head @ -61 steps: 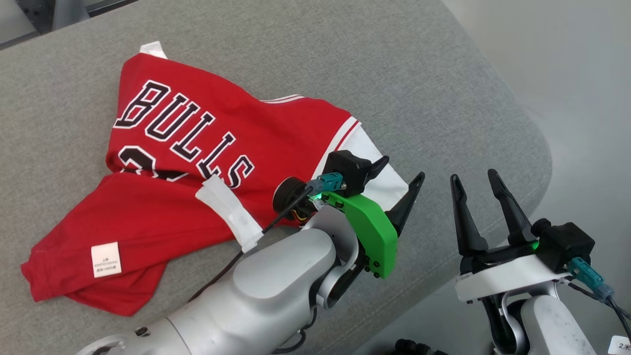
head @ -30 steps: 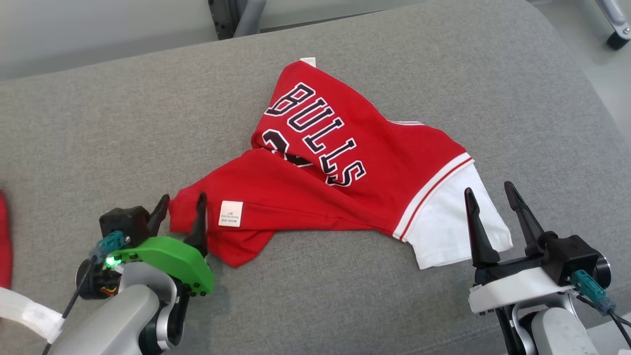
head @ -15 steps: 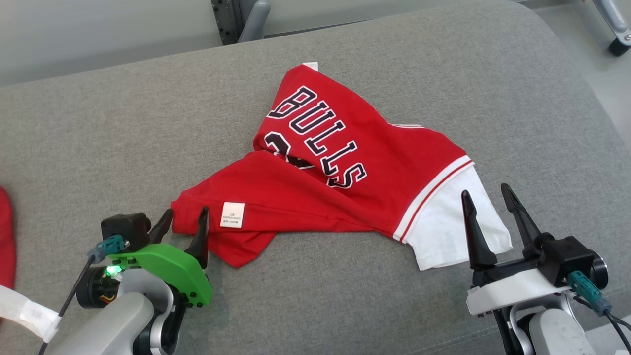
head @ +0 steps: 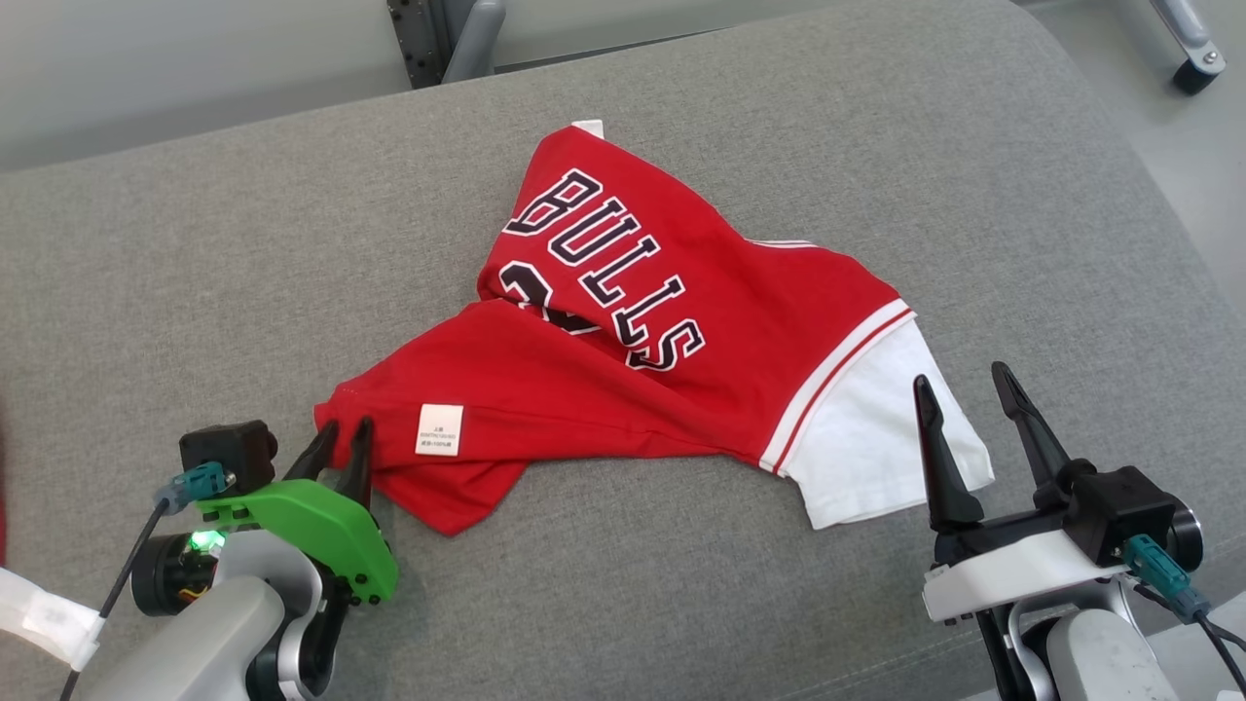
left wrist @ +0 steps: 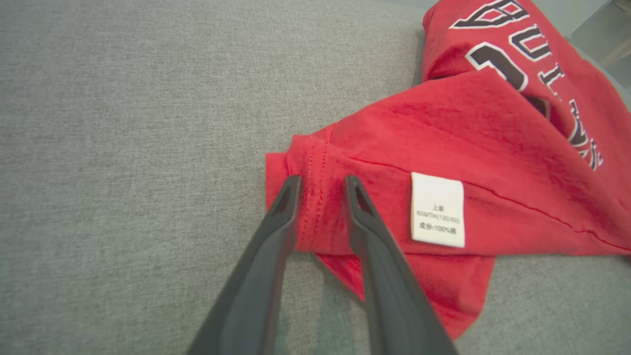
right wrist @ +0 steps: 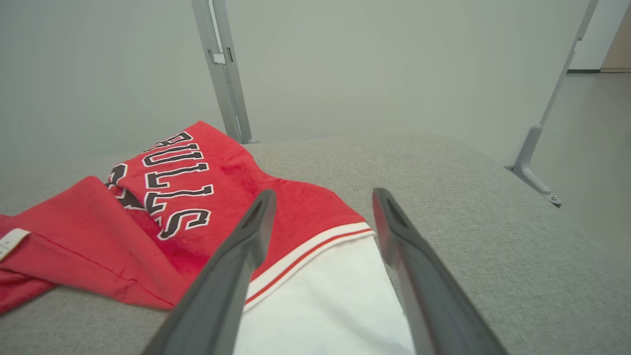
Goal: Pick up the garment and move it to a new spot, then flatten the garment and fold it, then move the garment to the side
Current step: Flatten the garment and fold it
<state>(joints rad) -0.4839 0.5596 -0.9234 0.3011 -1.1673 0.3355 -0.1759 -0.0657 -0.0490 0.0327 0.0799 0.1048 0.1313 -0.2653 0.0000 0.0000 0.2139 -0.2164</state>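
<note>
The garment (head: 604, 389) is a red jersey with BULLS lettering (head: 604, 268), lying crumpled in the middle of a big grey cushion (head: 195, 273); lower half is folded up over the number, so it's nowhere near flat. There's a white sleeve (head: 866, 458) sticking out on the robot's right end, and a little white care label (head: 439, 429) near the left end.

Left tool (head: 347, 425) is right at the red hem corner; in the left wrist view its fingers (left wrist: 291, 197) are pulled in to a narrow gap with the stitched hem of the garment (left wrist: 493, 148) sitting between them, label (left wrist: 438, 209) just beside. Honestly can't tell if it's actually pinching the cloth or just straddling it.

Right tool (head: 961, 375) is spread wide with nothing in it, at the near edge of the white sleeve; the right wrist view (right wrist: 324, 193) looks over the sleeve (right wrist: 315, 305) and the red cloth (right wrist: 305, 212), with a grey metal post (right wrist: 224, 69) behind the cushion.
</note>
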